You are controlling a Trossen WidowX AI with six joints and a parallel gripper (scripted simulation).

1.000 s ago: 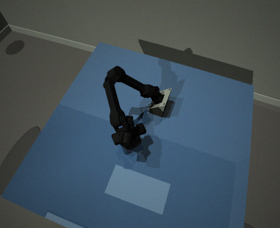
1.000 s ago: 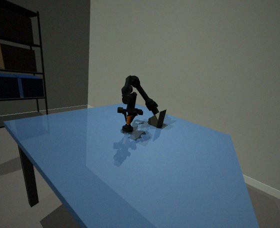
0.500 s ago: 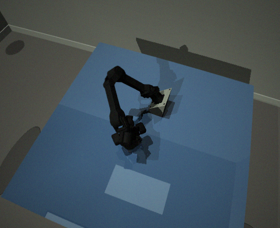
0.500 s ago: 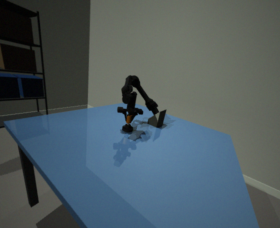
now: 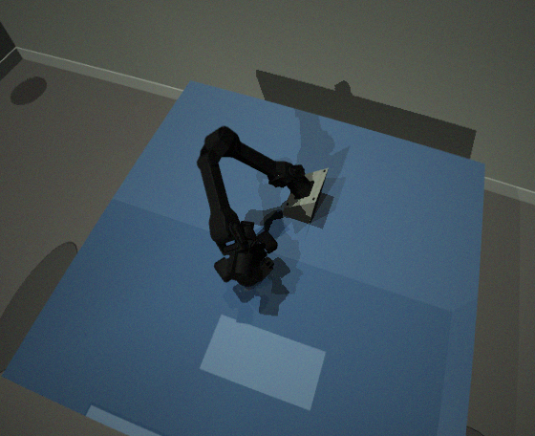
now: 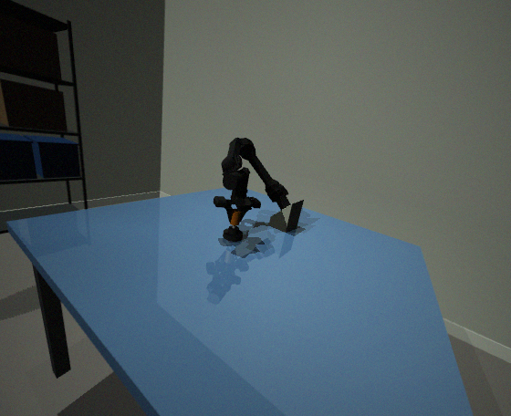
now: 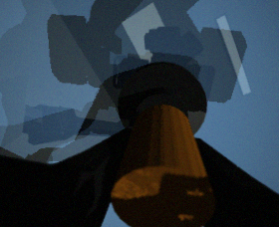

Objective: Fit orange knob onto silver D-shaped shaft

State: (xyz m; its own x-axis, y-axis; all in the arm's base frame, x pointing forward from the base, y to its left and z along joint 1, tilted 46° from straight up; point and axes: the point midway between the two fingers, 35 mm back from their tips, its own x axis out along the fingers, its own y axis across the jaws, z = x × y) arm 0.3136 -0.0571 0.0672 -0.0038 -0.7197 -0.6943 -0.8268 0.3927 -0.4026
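My gripper (image 6: 235, 213) (image 7: 161, 138) is shut on the orange knob (image 6: 234, 217) (image 7: 161, 151), which points down, slightly tilted. Just below the knob's lower end sits the dark round pedestal (image 6: 233, 234) (image 7: 162, 85) on the blue table (image 6: 297, 296) (image 5: 383, 229). In the wrist view the knob's lower end covers the middle of the pedestal, so the silver shaft is hidden. In the top view the gripper (image 5: 246, 268) hides both knob and pedestal. I cannot tell whether the knob touches the pedestal.
The arm's base sits on a tilted grey mounting plate (image 5: 311, 196) (image 6: 293, 214) behind the pedestal. A dark shelf rack (image 6: 24, 114) stands off the table at the left. Lighter rectangles (image 5: 264, 360) mark the table's near part.
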